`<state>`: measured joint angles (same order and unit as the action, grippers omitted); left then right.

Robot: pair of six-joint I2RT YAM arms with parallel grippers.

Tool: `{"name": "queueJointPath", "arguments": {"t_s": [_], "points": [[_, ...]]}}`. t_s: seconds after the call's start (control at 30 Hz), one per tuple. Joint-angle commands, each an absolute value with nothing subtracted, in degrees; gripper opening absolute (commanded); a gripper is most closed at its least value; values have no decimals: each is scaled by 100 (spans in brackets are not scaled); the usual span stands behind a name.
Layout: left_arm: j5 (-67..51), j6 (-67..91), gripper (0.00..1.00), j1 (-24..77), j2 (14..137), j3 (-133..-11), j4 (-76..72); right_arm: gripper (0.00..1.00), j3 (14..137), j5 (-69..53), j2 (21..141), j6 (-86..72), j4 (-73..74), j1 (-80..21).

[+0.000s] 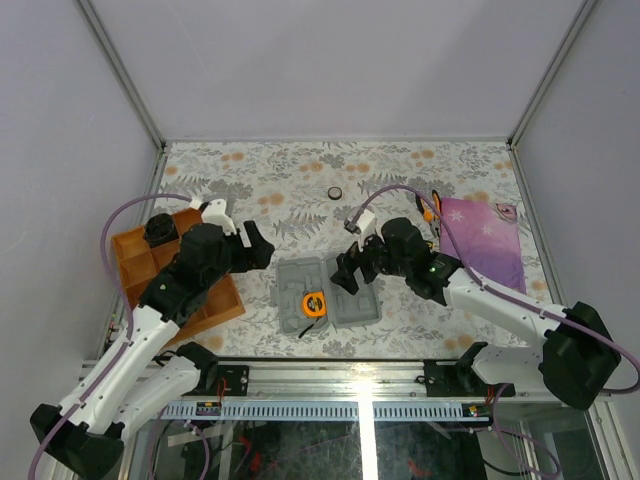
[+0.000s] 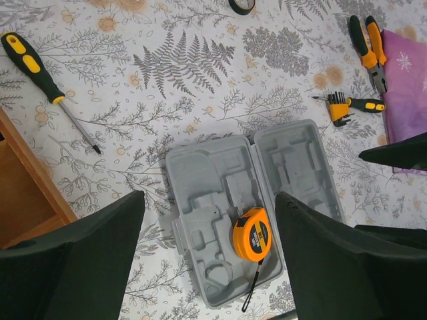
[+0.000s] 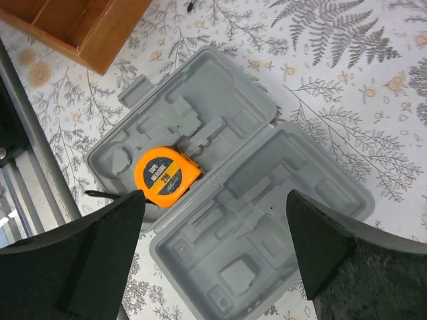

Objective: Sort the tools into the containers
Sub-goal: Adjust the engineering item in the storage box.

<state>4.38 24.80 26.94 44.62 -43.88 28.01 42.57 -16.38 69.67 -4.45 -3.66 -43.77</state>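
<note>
A leaf-patterned cloth (image 1: 300,170) is lying spread between plain grey walls (image 1: 330,60). The left gripper (image 2: 208,195) and right gripper (image 3: 215,193) are hovering wide open, empty, the right one over the near grey case (image 1: 290,285).

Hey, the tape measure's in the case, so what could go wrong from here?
The tape measure lies near the hinge of the grey case, seemingly not seated in a recess, so it may slide or block closing. Its black strap trails over the case edge and could snag or get pinched.
</note>
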Motion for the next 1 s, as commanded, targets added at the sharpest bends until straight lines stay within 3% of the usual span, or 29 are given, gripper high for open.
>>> {"name": "queueJointPath", "arguments": {"t_s": [0.0, 0.2, 0.43, 0.63, 0.97], "points": [[677, 2324, 78, 2672, 4264, -4389, 2630, 92, 4540, -1961, 7108, -146, -445, -4417], [921, 2317, 80, 2674, 4043, -4395, 2849, 92, 4488, -1867, 7269, 23, -969, -4570], [886, 2343, 80, 2563, 4131, -4398, 2869, 94, 4456, -1140, 7668, 1384, -1041, -5379], [905, 2322, 81, 2532, 4144, -4358, 2866, 96, 3996, -1921, 7667, 2474, -1722, -5424], [1065, 2351, 81, 2527, 4125, -4343, 2909, 100, 4625, -2665, 8490, 3084, -1019, -5541]]}}
